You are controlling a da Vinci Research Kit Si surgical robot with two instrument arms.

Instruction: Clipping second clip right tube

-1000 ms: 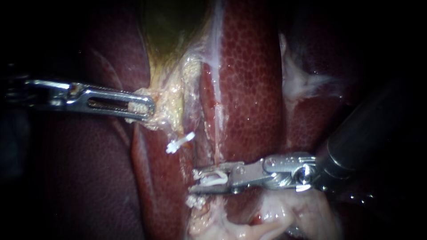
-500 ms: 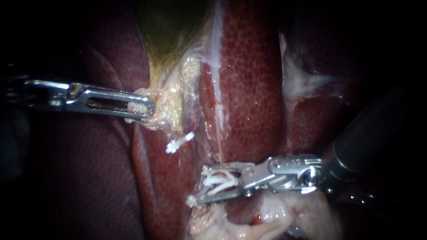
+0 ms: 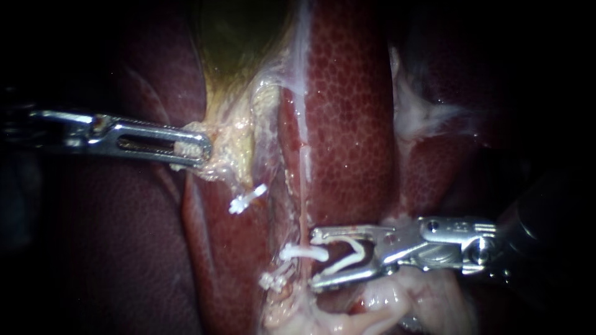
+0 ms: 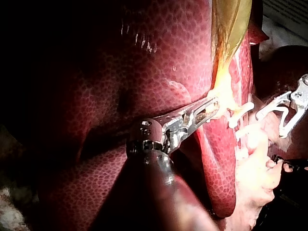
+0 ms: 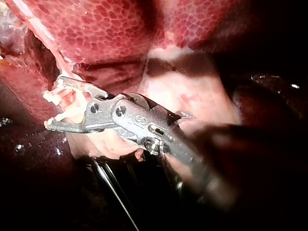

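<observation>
Clip (image 3: 304, 253) on tube (image 3: 302, 223), right instrument (image 3: 314, 260) gaping, left instrument (image 3: 200, 149) gripping gallbladder (image 3: 239, 59)

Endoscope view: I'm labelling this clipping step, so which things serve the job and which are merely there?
In the job: right instrument, jaws open; clip ahead of them; tube it sits on; left instrument, shut on the gallbladder.
Merely there: liver; upper clip; lowest clip.
</observation>
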